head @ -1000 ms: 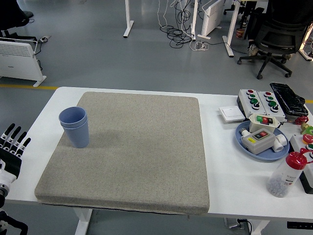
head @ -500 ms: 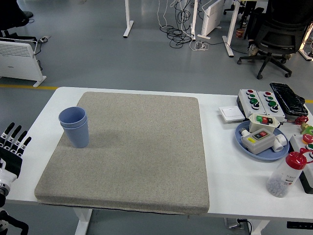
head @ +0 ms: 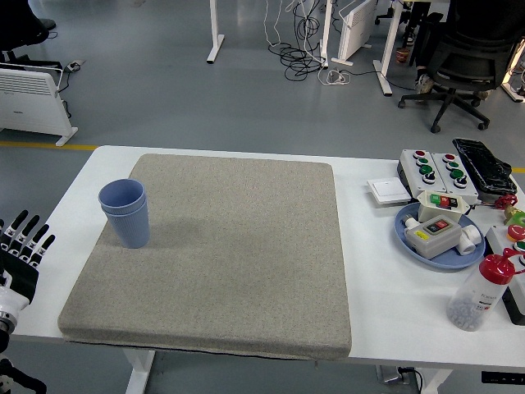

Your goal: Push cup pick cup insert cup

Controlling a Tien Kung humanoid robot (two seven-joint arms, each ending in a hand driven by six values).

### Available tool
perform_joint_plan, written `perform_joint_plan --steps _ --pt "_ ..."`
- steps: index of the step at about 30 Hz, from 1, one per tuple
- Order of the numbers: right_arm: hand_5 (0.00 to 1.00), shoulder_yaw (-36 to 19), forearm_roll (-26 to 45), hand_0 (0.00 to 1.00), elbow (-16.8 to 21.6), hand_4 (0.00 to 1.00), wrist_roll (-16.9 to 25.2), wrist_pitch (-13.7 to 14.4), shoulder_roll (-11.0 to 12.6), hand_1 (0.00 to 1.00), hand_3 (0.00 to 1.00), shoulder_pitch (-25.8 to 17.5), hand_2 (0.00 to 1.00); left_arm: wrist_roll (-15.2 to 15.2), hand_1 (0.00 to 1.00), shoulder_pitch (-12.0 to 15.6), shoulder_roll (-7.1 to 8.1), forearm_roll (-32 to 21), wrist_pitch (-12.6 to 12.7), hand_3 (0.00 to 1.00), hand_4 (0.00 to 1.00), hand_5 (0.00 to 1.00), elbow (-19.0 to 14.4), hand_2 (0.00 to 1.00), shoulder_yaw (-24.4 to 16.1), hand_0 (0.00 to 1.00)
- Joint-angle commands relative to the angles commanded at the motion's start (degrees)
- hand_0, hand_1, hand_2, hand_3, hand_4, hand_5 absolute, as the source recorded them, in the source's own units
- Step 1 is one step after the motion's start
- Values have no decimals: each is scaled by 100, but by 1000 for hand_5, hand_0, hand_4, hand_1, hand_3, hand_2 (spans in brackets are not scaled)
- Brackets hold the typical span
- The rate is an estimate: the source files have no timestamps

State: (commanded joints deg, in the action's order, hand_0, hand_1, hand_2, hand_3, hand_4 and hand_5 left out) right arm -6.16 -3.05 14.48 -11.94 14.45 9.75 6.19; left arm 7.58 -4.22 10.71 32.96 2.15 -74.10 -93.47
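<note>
Two blue cups [head: 125, 212] stand nested, one inside the other, upright on the left part of the grey mat [head: 230, 263]. My left hand [head: 23, 240] hangs beside the table's left edge, well left of and below the cups, with its fingers spread and holding nothing. My right hand is out of view.
At the right of the white table [head: 373, 279] stand a blue plate [head: 447, 256] with white containers, a grey button box [head: 435, 168], a white switch [head: 387, 190], a black tray [head: 484, 164] and a red-capped bottle [head: 480, 294].
My left hand has shifted slightly at the left edge. The cups have not moved.
</note>
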Motion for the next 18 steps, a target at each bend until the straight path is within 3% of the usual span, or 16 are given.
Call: perform_joint_plan --steps 3,7,18 --pt "483 7 12 687 0 92 4 1 1 613 569 -8 642 24 859 79 11 92 -5 815 531 998 -77 882 103 863" --pt "483 27 42 687 0 92 13 -2 3 613 569 -8 642 157 859 198 7 594 -49 815 531 998 -170 882 225 863" --pt "482 6 7 687 -6 92 -4 -10 -1 614 570 25 642 231 897 277 4 844 -124 887 548 998 -201 928 236 897"
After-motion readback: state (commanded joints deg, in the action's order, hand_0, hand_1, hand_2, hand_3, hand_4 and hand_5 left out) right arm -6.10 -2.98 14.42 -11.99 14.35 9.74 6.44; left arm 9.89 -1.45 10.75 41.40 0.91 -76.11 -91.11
